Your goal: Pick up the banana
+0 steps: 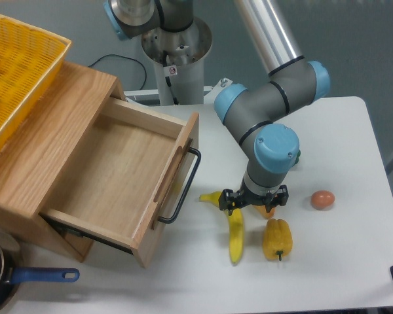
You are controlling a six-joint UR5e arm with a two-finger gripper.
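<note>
The banana lies on the white table, long and bright yellow, running from its upper-left tip toward the front. My gripper hangs straight down over the banana's upper half and hides that stretch. Its black fingers splay out to either side and look open, with nothing held. I cannot tell whether the fingers touch the banana.
An orange wedge peeks out under the gripper's right side. A yellow pepper sits right of the banana and a brown egg farther right. An open wooden drawer stands left, with a yellow basket on top. A blue-handled pan is front left.
</note>
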